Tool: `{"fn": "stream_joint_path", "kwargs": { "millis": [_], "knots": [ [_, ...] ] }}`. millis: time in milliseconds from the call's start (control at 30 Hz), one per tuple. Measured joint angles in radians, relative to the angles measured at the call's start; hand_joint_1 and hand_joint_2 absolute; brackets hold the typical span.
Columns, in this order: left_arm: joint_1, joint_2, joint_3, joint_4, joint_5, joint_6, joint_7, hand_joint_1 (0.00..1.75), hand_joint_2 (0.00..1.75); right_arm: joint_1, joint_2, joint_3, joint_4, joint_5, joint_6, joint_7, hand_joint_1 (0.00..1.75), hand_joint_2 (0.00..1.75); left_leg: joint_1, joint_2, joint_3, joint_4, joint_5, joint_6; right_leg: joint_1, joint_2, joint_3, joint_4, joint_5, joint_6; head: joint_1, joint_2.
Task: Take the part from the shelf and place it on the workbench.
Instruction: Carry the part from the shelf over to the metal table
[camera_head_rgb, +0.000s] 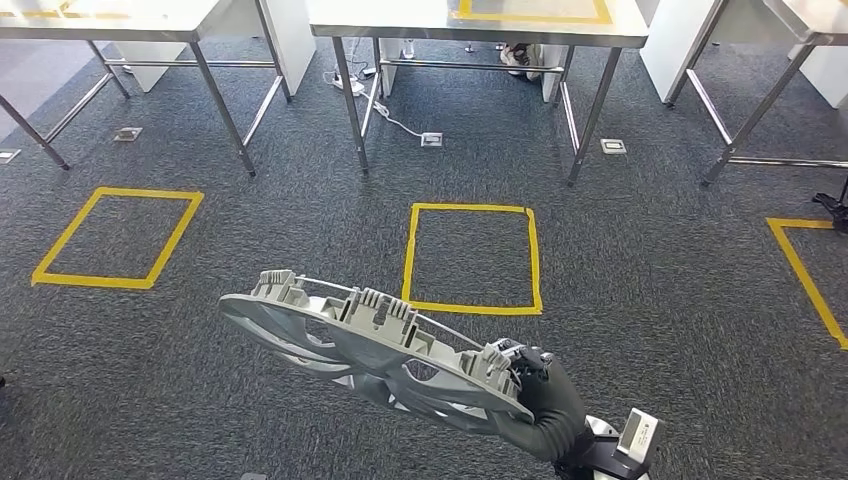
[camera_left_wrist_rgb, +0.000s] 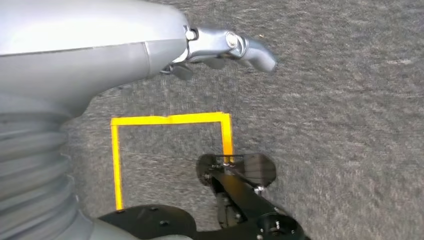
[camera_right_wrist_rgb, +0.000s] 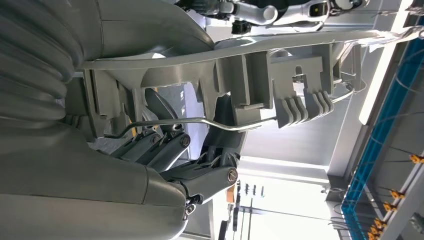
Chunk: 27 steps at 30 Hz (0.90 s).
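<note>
Grey round plastic part, gripped at its right rim by right hand; left hand apparently slack, empty. Risk: one-sided hold, possible tilt or slip before workbench.

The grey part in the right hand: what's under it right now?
Under the grey part, gripped at its rim by the right hand, is dark carpet, with a yellow tape square just beyond. The floor directly beneath is hidden by the part.

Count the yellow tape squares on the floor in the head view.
3: the left square, the middle square ahead of the held part, and the right square, cut off by the picture's edge. More may lie outside the frame.
</note>
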<state>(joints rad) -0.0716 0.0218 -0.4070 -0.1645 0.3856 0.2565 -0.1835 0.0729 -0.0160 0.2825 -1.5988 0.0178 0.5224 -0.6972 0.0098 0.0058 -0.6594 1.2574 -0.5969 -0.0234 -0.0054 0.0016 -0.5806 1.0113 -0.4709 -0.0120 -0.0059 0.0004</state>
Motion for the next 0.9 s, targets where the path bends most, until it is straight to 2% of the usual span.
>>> {"fn": "stream_joint_path", "kwargs": {
  "millis": [33, 100, 133, 267, 333, 400, 433, 467, 500, 567, 600, 633, 700, 767, 800, 833, 900],
  "knots": [
    [0.000, 0.001, 0.000, 0.000, 0.000, 0.000, -0.001, 0.00, 1.75, -0.001, 0.000, 0.000, 0.000, 0.001, 0.000, 0.000, 1.75, 1.75, 0.002, -0.001, 0.031, -0.071, 0.041, 0.000, -0.001, 0.003, 0.002, 0.002, -0.002, 0.003, -0.001, 0.000],
    [-0.002, 0.001, 0.000, 0.000, 0.000, 0.000, -0.004, 0.00, 1.75, -0.003, 0.000, -0.001, 0.000, 0.001, -0.001, 0.000, 1.75, 1.75, 0.003, -0.004, 0.085, -0.193, 0.091, 0.006, 0.002, 0.006, 0.002, 0.008, -0.006, 0.013, -0.003, 0.000],
    [-0.003, 0.001, 0.000, 0.000, 0.000, 0.000, -0.004, 0.00, 1.75, -0.004, 0.000, -0.001, 0.000, 0.001, -0.001, 0.000, 1.75, 1.75, 0.002, -0.006, 0.095, -0.220, 0.097, 0.013, 0.004, 0.007, 0.001, 0.010, -0.007, 0.019, -0.003, 0.000],
    [-0.003, -0.001, 0.000, 0.000, 0.000, 0.000, -0.004, 0.00, 1.75, -0.007, 0.000, -0.004, -0.001, 0.001, -0.003, 0.000, 1.75, 1.75, 0.001, -0.006, 0.096, -0.230, 0.100, 0.042, 0.002, 0.008, -0.003, 0.018, -0.014, 0.042, 0.001, 0.000],
    [-0.005, -0.001, 0.000, -0.001, 0.000, 0.000, -0.002, 0.00, 1.75, -0.008, 0.000, -0.004, -0.003, 0.001, -0.005, 0.000, 1.75, 1.75, 0.003, -0.004, 0.097, -0.232, 0.101, 0.052, 0.000, 0.006, -0.041, 0.102, -0.061, 0.051, 0.007, 0.000],
    [-0.006, -0.001, 0.000, 0.000, 0.000, 0.000, 0.001, 0.00, 1.75, -0.007, 0.000, -0.005, -0.004, 0.001, -0.006, 0.000, 1.75, 1.75, 0.002, -0.002, 0.097, -0.232, 0.100, 0.057, -0.001, 0.005, -0.110, 0.241, -0.123, 0.057, 0.013, 0.000],
    [-0.006, -0.001, 0.000, 0.000, 0.000, 0.000, 0.002, 0.00, 1.75, -0.005, 0.000, -0.005, -0.004, 0.001, -0.007, 0.000, 1.75, 1.75, 0.002, -0.002, 0.097, -0.231, 0.099, 0.057, -0.002, 0.005, -0.135, 0.287, -0.135, 0.057, 0.013, 0.000],
    [-0.005, -0.001, 0.000, 0.000, 0.000, 0.000, 0.003, 0.00, 1.75, -0.004, 0.000, -0.005, -0.004, 0.001, -0.008, 0.000, 1.75, 1.75, 0.001, -0.001, 0.098, -0.231, 0.097, 0.057, -0.001, 0.005, -0.143, 0.297, -0.127, 0.056, 0.014, 0.000],
    [-0.005, -0.001, 0.000, 0.000, 0.000, 0.000, 0.003, 0.00, 1.75, -0.003, 0.000, -0.005, -0.004, 0.001, -0.009, 0.000, 1.75, 1.75, 0.001, -0.001, 0.101, -0.231, 0.096, 0.056, -0.001, 0.005, -0.130, 0.267, -0.100, 0.054, 0.014, 0.000],
    [-0.006, -0.002, 0.000, -0.001, -0.001, 0.001, 0.003, 0.00, 1.75, -0.002, 0.000, -0.006, -0.006, -0.001, -0.010, 0.000, 1.75, 1.75, 0.000, -0.002, 0.108, -0.231, 0.091, 0.051, 0.001, 0.001, -0.062, 0.125, -0.032, 0.045, 0.016, 0.000],
    [-0.006, -0.002, 0.000, -0.001, -0.002, 0.001, 0.003, 0.00, 1.75, -0.002, 0.000, -0.006, -0.008, -0.003, -0.010, 0.000, 1.75, 1.75, -0.001, -0.002, 0.110, -0.231, 0.089, 0.047, 0.003, -0.001, -0.033, 0.064, -0.011, 0.039, 0.016, 0.000],
    [-0.006, -0.002, 0.000, -0.001, -0.003, 0.002, 0.003, 0.00, 1.75, -0.002, 0.000, -0.006, -0.010, -0.004, -0.010, 0.000, 1.75, 1.75, -0.003, -0.001, 0.112, -0.231, 0.086, 0.042, 0.006, -0.003, -0.015, 0.025, -0.002, 0.035, 0.016, 0.000],
    [-0.007, -0.002, 0.000, -0.001, -0.004, 0.003, 0.004, 0.00, 1.75, 0.000, 0.000, -0.007, -0.013, -0.006, -0.010, 0.000, 1.75, 1.75, -0.004, -0.001, 0.115, -0.235, 0.084, 0.030, 0.010, -0.002, -0.010, 0.010, -0.005, 0.026, 0.016, 0.000],
    [-0.009, -0.002, 0.000, -0.001, -0.004, 0.005, 0.005, 0.00, 1.75, 0.001, 0.000, -0.008, -0.014, -0.008, -0.010, 0.000, 1.75, 1.75, -0.003, 0.000, 0.116, -0.231, 0.078, 0.018, 0.005, 0.000, -0.003, 0.003, -0.005, 0.015, 0.015, 0.000],
    [-0.010, -0.002, 0.000, -0.002, -0.004, 0.005, 0.005, 0.00, 1.75, 0.001, 0.000, -0.008, -0.015, -0.010, -0.010, 0.000, 1.75, 1.75, -0.003, -0.001, 0.107, -0.208, 0.065, 0.013, 0.001, 0.000, 0.003, -0.001, -0.005, 0.009, 0.012, 0.000],
    [-0.010, -0.002, 0.000, -0.002, -0.005, 0.006, 0.006, 0.00, 1.75, 0.001, 0.000, -0.008, -0.015, -0.011, -0.010, 0.000, 1.75, 1.75, -0.002, -0.001, 0.086, -0.164, 0.043, 0.008, -0.001, 0.000, 0.009, -0.004, -0.007, 0.004, 0.009, 0.000],
    [-0.009, -0.002, 0.000, -0.002, -0.004, 0.006, 0.006, 0.00, 1.75, 0.001, 0.000, -0.009, -0.015, -0.013, -0.007, 0.000, 1.75, 1.75, 0.000, -0.002, 0.014, -0.032, -0.009, 0.000, -0.001, 0.000, 0.015, -0.005, -0.013, -0.003, 0.003, 0.000]
  ]
}}
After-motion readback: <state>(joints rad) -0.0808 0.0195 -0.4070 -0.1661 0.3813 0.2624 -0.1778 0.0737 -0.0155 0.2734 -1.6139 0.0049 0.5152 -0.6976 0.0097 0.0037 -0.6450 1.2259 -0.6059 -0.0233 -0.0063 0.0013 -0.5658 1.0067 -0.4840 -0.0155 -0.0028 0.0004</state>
